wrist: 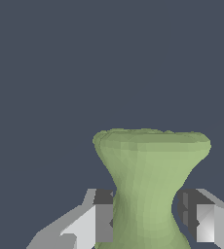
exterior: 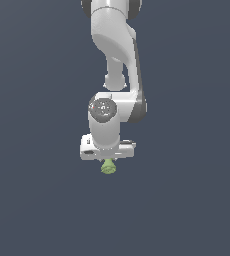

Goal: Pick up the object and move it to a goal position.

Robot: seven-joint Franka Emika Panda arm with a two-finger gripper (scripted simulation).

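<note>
Light-green and lumpy, the hourglass-shaped object (exterior: 107,167) pokes out just beneath the white gripper (exterior: 107,161) in the exterior view, directly under the hand of the Panda arm (exterior: 114,60), which hangs straight down over a flat dark grey-blue ground. From this angle we cannot see the fingertips themselves, nor can we tell whether the piece rests on the surface or is already raised, since no shadow or edge gives us a reference. No goal marker shows anywhere in this view, so we judge that the transport leg is what remains, and we cannot say how far it has to go. In the wrist view, the object (wrist: 150,185) fills the space between the two fingers (wrist: 97,219), its narrow waist sitting level with the dark pads and its flared end spreading out beyond them. One pad touches the waist; the other appears just beside it, with a thin dark sliver between, so we read the jaws as closing on or lightly pinching the waist, though a firm clamp is not certain.
</note>
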